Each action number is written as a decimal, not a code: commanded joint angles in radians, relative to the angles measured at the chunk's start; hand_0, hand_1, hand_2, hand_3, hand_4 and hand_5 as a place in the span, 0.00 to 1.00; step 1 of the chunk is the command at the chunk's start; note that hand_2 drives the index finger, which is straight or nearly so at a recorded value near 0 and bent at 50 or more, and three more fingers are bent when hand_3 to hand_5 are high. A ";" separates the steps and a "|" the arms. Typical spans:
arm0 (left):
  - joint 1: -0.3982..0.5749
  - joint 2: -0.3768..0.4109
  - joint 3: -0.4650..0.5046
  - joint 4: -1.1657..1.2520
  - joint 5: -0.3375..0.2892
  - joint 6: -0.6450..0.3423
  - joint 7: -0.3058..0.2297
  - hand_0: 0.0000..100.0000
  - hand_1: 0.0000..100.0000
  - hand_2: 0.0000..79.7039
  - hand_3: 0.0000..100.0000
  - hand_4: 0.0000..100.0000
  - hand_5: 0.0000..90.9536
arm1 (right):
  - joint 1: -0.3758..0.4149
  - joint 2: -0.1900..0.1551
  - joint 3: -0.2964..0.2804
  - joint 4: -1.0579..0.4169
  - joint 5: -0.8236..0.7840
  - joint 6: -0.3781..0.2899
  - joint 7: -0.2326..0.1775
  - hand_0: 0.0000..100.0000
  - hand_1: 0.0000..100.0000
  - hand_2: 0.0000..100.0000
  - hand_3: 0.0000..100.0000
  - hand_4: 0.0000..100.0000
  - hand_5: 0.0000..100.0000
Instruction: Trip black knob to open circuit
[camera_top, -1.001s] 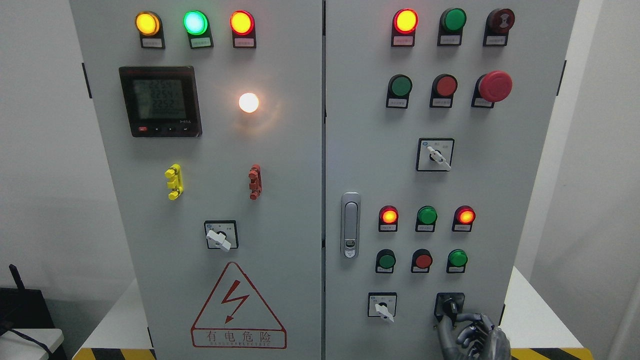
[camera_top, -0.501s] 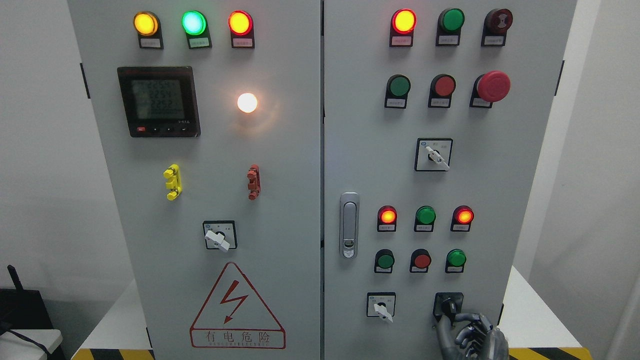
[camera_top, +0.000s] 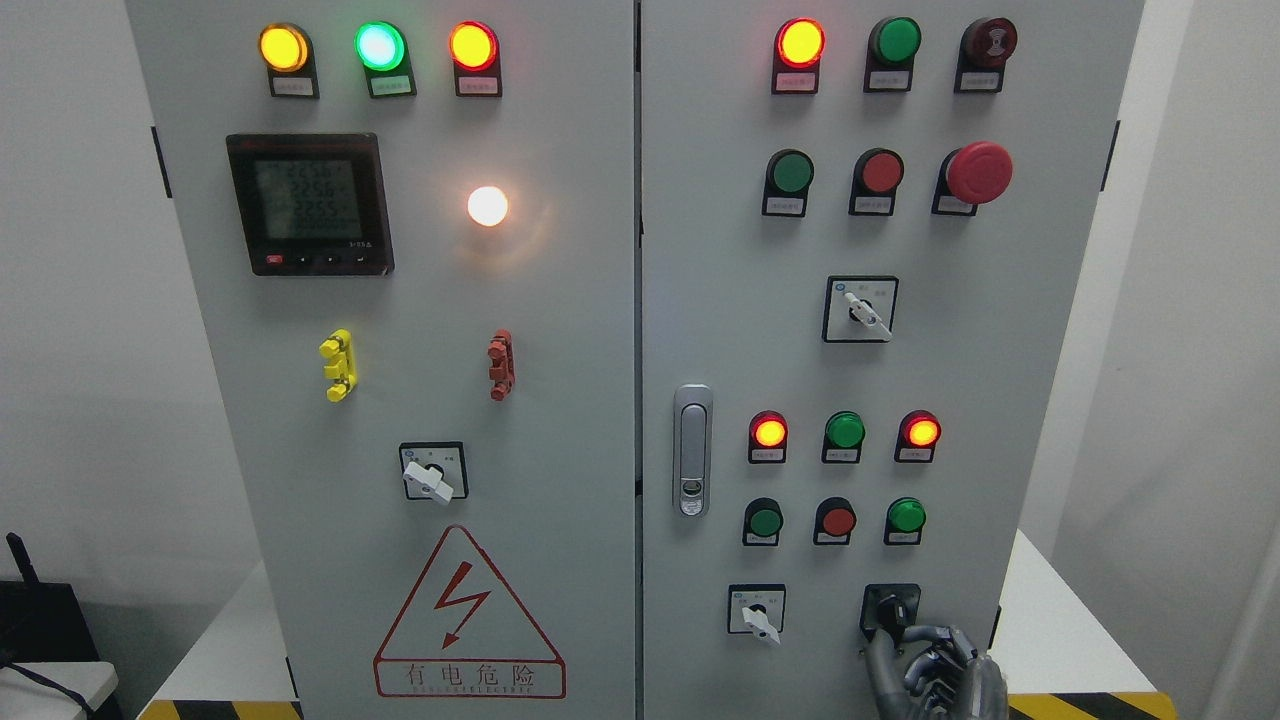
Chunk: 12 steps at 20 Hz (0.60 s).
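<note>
While lamps glow across cabinet (camera_top: 560, 400), right hand (camera_top: 935, 670) reaches up at lower right door, fingers (camera_top: 925, 633) clamped on black knob (camera_top: 890, 612) beside white selector (camera_top: 757, 612).

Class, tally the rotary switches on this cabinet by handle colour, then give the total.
white-handled switches: 3
black knob: 1
Total: 4
</note>
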 joint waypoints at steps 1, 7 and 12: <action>-0.008 0.000 0.000 0.000 -0.032 0.000 0.001 0.12 0.39 0.00 0.00 0.00 0.00 | -0.003 0.000 0.003 0.000 -0.012 -0.001 0.008 0.51 0.79 0.63 0.93 0.95 0.98; -0.008 0.000 0.000 0.000 -0.034 0.000 0.001 0.12 0.39 0.00 0.00 0.00 0.00 | -0.003 0.000 0.006 -0.002 -0.072 -0.001 0.016 0.51 0.79 0.63 0.93 0.95 0.98; -0.008 0.000 0.000 0.000 -0.034 0.000 0.001 0.12 0.39 0.00 0.00 0.00 0.00 | -0.003 0.000 0.005 -0.002 -0.075 -0.001 0.016 0.51 0.79 0.64 0.93 0.95 0.98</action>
